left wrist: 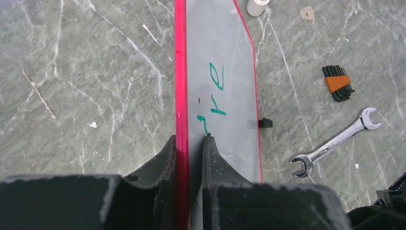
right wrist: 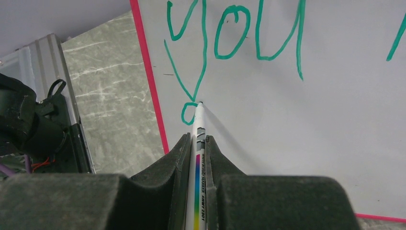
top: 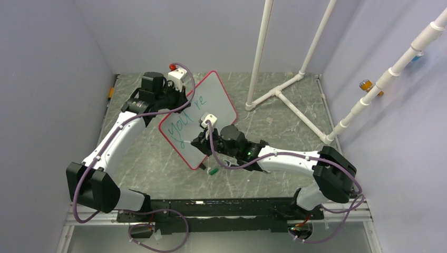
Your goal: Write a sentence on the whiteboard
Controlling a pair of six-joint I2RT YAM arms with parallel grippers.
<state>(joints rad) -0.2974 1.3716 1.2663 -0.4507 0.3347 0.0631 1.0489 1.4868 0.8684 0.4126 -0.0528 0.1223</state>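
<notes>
The whiteboard (top: 211,100), white with a red frame, stands tilted on its edge at mid-table. My left gripper (top: 182,94) is shut on its upper left edge; in the left wrist view the jaws (left wrist: 190,143) pinch the red frame of the whiteboard (left wrist: 225,52). The sentence (top: 185,122) in green reads "you're"; "re" (left wrist: 216,91) and "you" (right wrist: 234,33) show in the wrist views. My right gripper (right wrist: 196,141) is shut on a white marker (right wrist: 197,129). Its tip touches the whiteboard (right wrist: 297,124) beside a small green loop (right wrist: 188,113) below the "y". The right gripper also shows in the top view (top: 203,138).
A green marker cap (top: 213,171) lies on the table below the board. A white pipe frame (top: 279,94) stands at the back right. A wrench (left wrist: 335,143) and a set of hex keys (left wrist: 338,84) lie beyond the board. Walls close in on three sides.
</notes>
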